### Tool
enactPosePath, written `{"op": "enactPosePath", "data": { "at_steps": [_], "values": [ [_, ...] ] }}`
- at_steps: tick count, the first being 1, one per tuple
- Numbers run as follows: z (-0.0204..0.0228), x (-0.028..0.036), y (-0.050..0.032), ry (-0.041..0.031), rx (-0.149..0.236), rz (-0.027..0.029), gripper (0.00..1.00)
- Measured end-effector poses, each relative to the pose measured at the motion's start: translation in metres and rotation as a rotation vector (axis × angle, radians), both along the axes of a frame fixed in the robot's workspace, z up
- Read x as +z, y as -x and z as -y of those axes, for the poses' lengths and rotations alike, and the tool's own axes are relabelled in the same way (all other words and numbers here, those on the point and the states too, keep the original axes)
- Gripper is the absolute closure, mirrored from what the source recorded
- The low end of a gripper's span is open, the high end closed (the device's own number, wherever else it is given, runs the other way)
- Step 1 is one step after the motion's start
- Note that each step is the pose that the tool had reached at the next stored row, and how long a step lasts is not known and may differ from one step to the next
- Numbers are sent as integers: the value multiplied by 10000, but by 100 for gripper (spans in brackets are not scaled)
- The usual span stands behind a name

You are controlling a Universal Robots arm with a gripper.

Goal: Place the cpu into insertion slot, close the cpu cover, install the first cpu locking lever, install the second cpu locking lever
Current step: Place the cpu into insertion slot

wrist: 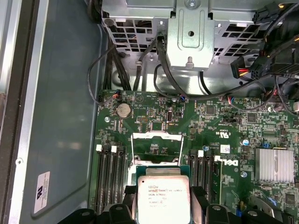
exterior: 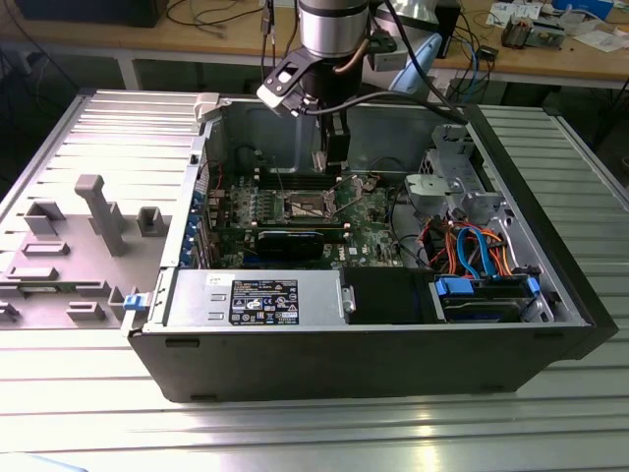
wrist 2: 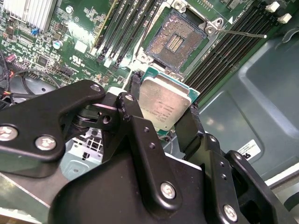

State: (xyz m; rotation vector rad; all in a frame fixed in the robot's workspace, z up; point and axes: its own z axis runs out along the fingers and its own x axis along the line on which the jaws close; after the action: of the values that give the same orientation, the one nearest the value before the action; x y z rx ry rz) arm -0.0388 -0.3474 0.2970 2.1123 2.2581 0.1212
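- Ok, desk point(exterior: 295, 433): ribbed metal top. It carries an open PC case point(exterior: 344, 364) lying on its side, w/ a grey panel point(exterior: 79, 236) flat beside it on the exterior view's left.
- Case contents: green motherboard point(wrist: 233, 126) on the floor of the case, and a power supply point(exterior: 256, 300) along the near wall. A drive bay w/ blue-tabbed drive point(exterior: 482, 295) sits in the near corner on the exterior view's right, w/ orange + blue cables point(exterior: 472, 246) just behind it. A long black card point(exterior: 295, 241) stands in the board near the socket.
- Arm point(exterior: 332, 25) reaches down into the case over the middle of the board.
- Gripper point(wrist 2: 163, 102): fingers point(wrist 2: 188, 128) are pinched on two opposite edges of the cpu, open no wider than the chip, nothing else held.
- Insertion slot point(wrist 2: 180, 41): bare, contacts exposed, nothing in it.
- Cpu cover point(wrist: 157, 136): swung up and open, not over the slot.
- Cpu point(wrist 2: 163, 105): silvery top facing the wrist cams, held in the air, near the slot but apart from it and looks offset to one side.
- Locking lever point(wrist 2: 243, 33): thin wire rod, looks released and sticks out beside the slot.
- Progress, my read: step 1 is underway and the chip isn't seated. Cover + both levers not done, so all 4 steps are left.
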Motion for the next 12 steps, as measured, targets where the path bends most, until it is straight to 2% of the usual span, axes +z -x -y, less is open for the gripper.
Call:
{"op": "enactPosePath", "data": {
  "at_steps": [12],
  "values": [
    [0, -23, 0, 0, 0, 0, 45]
  ]
}}
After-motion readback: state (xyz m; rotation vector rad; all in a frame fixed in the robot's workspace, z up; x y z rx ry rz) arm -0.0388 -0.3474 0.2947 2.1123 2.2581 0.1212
